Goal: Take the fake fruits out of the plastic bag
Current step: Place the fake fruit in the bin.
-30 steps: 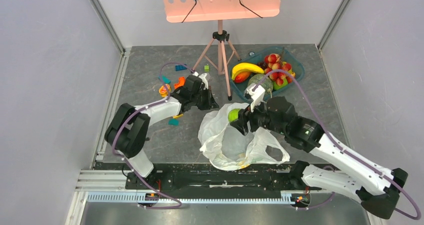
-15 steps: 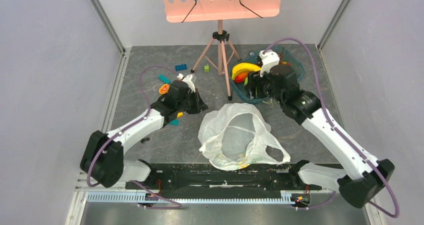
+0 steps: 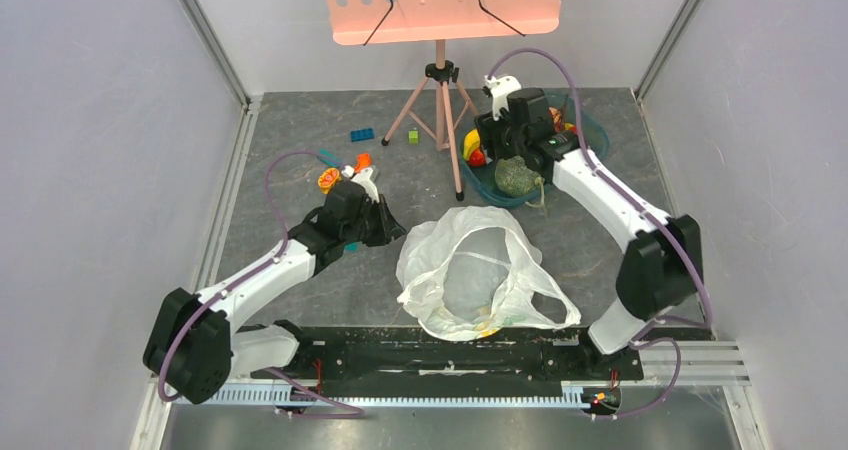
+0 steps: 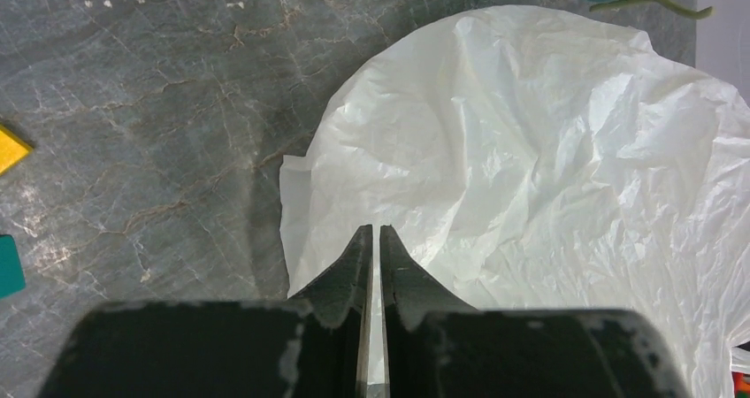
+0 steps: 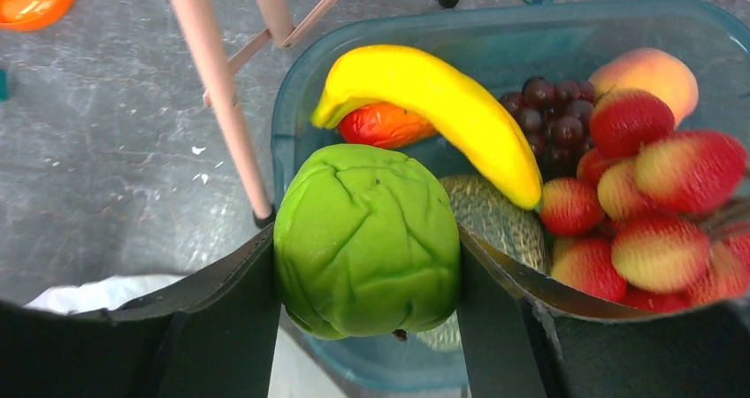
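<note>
While I watch from the wrist views, the left tool [image 4: 371, 232] hangs low over the grey marbled surface [image 4: 133, 106]. Its two dark fingers stand almost together, with only a thin slit between them and nothing held that I can see.

Thin, crinkly, translucent white plastic bag [image 4: 548, 168]: directly ahead of the left tool and to its right, slumped on the surface. Its near rim lies just under the fingertips. Whether they touch the film I cannot tell.

Seen from above, a small yellow-orange patch [image 3: 487, 322] shows through the side of the bag farthest from both tools. I cannot identify it.

Right tool [image 5: 367, 265]: clamped on a lumpy, bright green plastic fruit [image 5: 363, 203], one finger on each flank. It is well apart from the bag.

Teal translucent plastic tub [image 5: 495, 18]: below and ahead of the right tool, with the green fruit held over its near wall.

In the tub:
- glossy yellow plastic banana [image 5: 442, 97], just beyond the gripped fruit
- orange-red fruit [image 5: 385, 124], tucked under the banana's stem end
- dark purple grape bunch [image 5: 553, 119], behind the banana
- peach-coloured round fruit [image 5: 650, 71], farthest from the tool
- cluster of red-pink balls [image 5: 654, 212], to the tool's right
- netted grey-green melon [image 5: 491, 217], partly hidden behind the right finger

Pink stand leg [image 5: 221, 88]: meets the surface left of the tool, just outside the tub.
</note>
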You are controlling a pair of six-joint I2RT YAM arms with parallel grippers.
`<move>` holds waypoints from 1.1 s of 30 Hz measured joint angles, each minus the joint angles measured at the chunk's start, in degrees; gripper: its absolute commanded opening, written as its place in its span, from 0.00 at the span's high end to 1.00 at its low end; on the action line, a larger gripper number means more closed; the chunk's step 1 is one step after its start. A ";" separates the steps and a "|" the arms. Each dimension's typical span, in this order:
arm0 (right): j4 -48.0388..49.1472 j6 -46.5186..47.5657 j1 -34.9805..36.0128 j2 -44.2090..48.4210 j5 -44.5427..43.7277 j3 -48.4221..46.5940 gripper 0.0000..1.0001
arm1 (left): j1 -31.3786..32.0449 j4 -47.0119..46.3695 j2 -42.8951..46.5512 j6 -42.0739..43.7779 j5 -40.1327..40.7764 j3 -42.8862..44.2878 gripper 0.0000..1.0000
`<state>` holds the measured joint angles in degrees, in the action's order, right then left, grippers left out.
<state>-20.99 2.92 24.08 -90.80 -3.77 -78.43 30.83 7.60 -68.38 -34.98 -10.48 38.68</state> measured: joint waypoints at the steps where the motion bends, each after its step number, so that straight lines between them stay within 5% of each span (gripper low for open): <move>1: 0.52 0.66 -0.20 -2.21 0.00 -1.16 0.61 | 0.00 -0.04 0.42 -0.22 -0.02 -0.39 0.88; 15: 2.08 6.23 -1.05 -20.33 -4.90 -11.23 0.54 | 0.00 -0.68 2.16 -1.49 -0.13 -4.74 0.88; 22: 1.77 6.95 -1.05 -21.75 -7.63 -11.13 0.25 | 0.00 -0.98 2.16 -1.49 -0.17 -4.74 0.88; 33: 2.45 7.28 -1.05 -19.85 -8.81 -7.02 0.10 | 0.00 -1.97 2.12 -1.49 -0.63 -4.74 0.88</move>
<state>-18.55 10.20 23.03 -110.65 -12.58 -85.45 30.83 5.63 -66.26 -36.47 -11.11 33.93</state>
